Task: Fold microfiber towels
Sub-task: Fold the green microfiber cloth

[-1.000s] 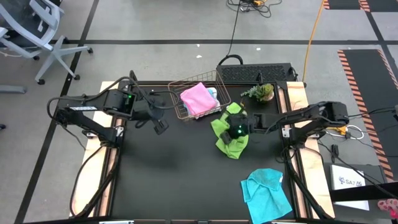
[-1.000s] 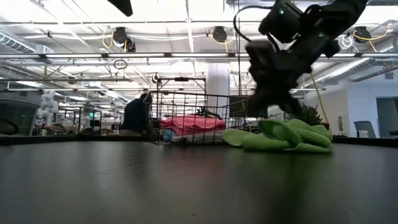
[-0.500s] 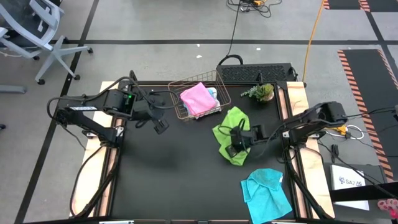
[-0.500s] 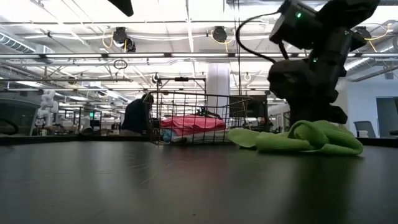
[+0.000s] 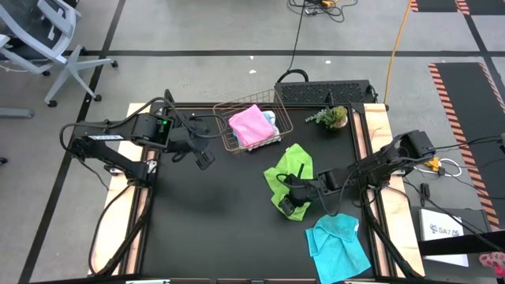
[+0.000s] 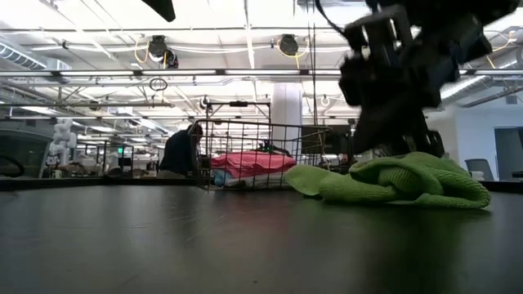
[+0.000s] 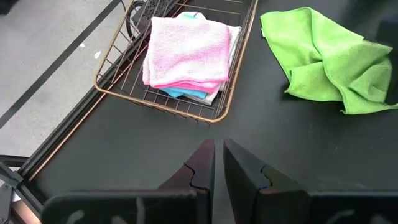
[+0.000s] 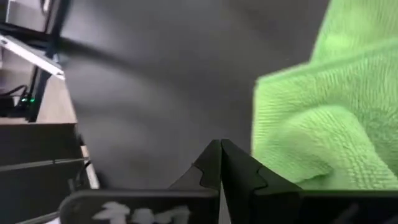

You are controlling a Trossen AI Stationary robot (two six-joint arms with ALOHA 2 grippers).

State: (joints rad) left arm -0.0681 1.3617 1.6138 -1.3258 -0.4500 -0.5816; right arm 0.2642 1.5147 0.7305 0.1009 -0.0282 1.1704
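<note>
Landmark: copper wire basket (image 5: 251, 130), standing at the far edge of the black surface (image 5: 205, 229).
Basket contents: a folded pink microfibre towel (image 7: 188, 50) lies on top, with a cyan one and a pale one showing beneath its edges.
Lime green microfibre towel (image 5: 289, 175): lies crumpled on the surface just in front of the basket, towards the right arm's side; one end is bunched into thick folds.
Loose cyan-blue microfibre towel (image 5: 339, 243): further from the basket, at the near right corner of the surface, rumpled.
Right gripper (image 5: 293, 202): low at the green towel's end farthest from the basket; jaws fully closed. Whether cloth is pinched between them cannot be told; the wrist view shows the towel beside the closed tips.
Left gripper (image 5: 203, 161): waits left of the basket, jaws nearly together, holding nothing.
Handling, judged: the cloth is light, limp and grippy, not fragile; it will drag and bunch rather than slide.
Hold point, judged: a single-layer corner or free edge, not the thick bunch.
Risk: pinching several layers would carry the creases into the fold.
</note>
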